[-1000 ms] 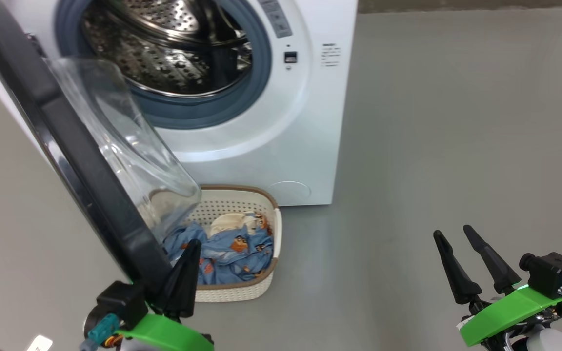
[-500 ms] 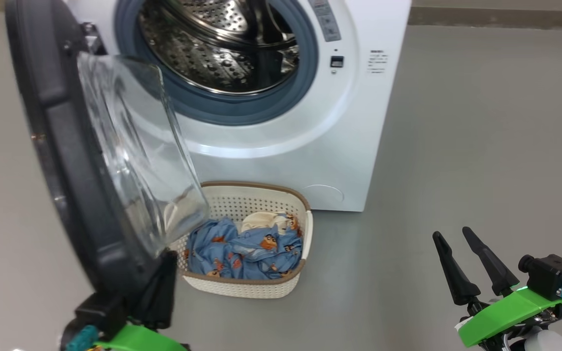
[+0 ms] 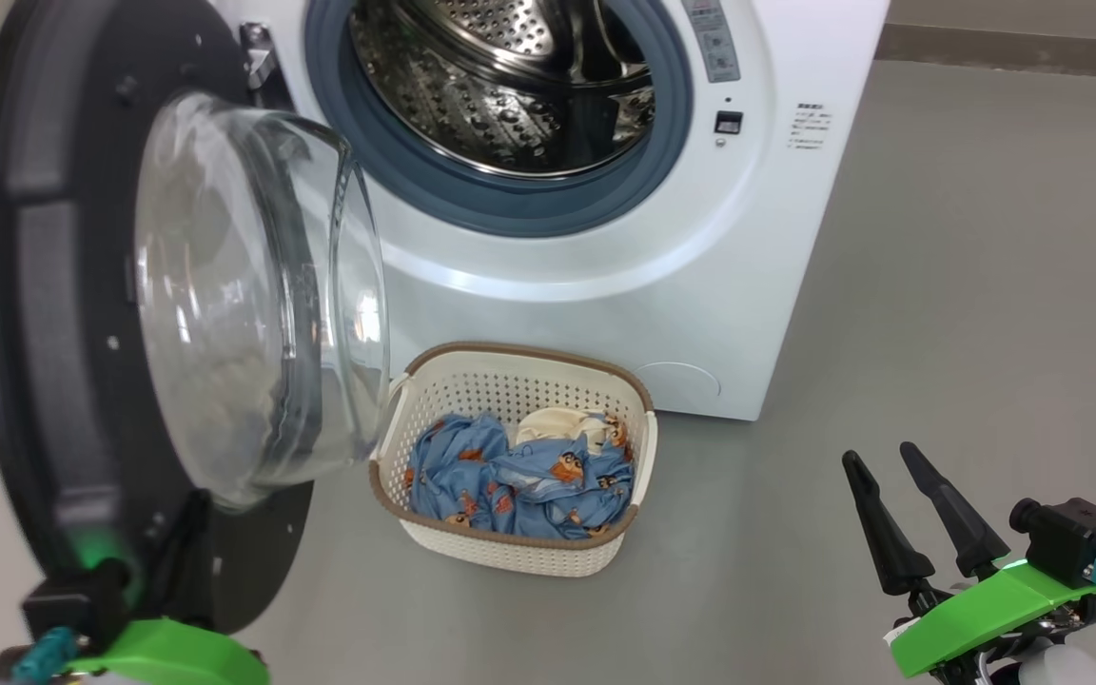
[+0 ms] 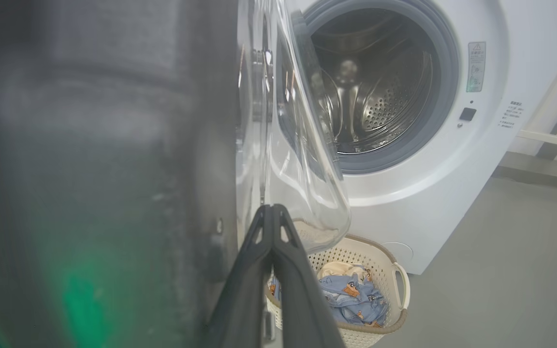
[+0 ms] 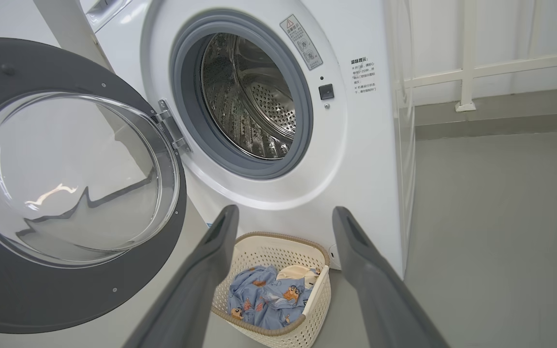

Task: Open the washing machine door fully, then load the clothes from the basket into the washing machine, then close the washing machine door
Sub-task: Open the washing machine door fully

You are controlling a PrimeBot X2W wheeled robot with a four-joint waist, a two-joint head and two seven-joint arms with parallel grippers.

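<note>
While the left tool [image 4: 272, 209] sits pinched shut by the open washing machine door [image 3: 53, 285], right tool [image 3: 881, 457] gapes empty over open floor [image 3: 986, 285]; clothes [image 3: 519, 476] in the basket [image 3: 529, 350] fronting the washing machine [image 3: 795, 238], warning sticker [image 5: 300, 42] text unreadable.

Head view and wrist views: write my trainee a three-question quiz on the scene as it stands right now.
1. True or false: the soft light-blue printed clothes lie inside the small cream-white perforated plastic basket.
2. Pick one. The right gripper is: A) open, holding nothing; B) shut on a garment; C) clamped on the drum's rubber ring.
3. Short answer: in the head view, on which side of the big white front-loading washing machine does the large round glossy black door stand open?

Key: 1 true; 2 A; 3 the left.
</note>
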